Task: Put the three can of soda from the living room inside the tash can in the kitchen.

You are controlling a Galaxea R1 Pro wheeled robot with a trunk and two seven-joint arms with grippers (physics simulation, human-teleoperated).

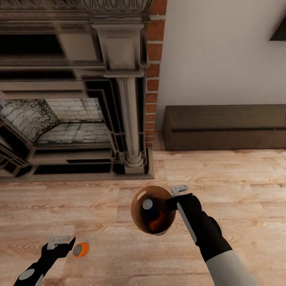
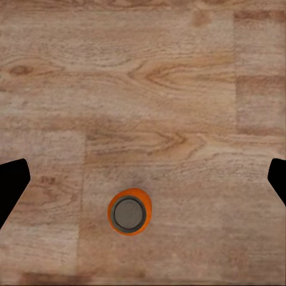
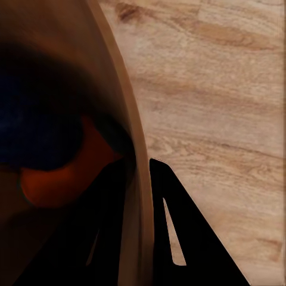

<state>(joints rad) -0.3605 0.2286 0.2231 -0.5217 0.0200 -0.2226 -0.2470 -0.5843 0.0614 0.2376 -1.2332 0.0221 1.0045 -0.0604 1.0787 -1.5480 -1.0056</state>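
Note:
The tash can (image 1: pixel 138 198), glossy brown inside, hangs over the wood floor with my right gripper (image 1: pixel 175 197) shut on its right rim. A dark blue can of soda (image 1: pixel 149 209) and an orange can of soda (image 1: pixel 157 222) lie inside it. The right wrist view looks along the bin wall (image 3: pixel 71 47), with the blue can (image 3: pixel 36 137) and the orange can (image 3: pixel 59 179) inside and the rim pinched by my right gripper (image 3: pixel 140 164). The other orange can (image 1: pixel 81 250) stands on the floor just right of my open left gripper (image 1: pixel 62 243). In the left wrist view that can (image 2: pixel 129 213) sits below my open left gripper (image 2: pixel 143 179).
A fireplace (image 1: pixel 67 119) with a stone column (image 1: pixel 129 115) and red brick edge (image 1: pixel 153 59) fills the left and centre ahead. A low dark cabinet (image 1: pixel 224 127) runs along the white wall on the right. Bare wood floor (image 1: pixel 238 186) lies around both arms.

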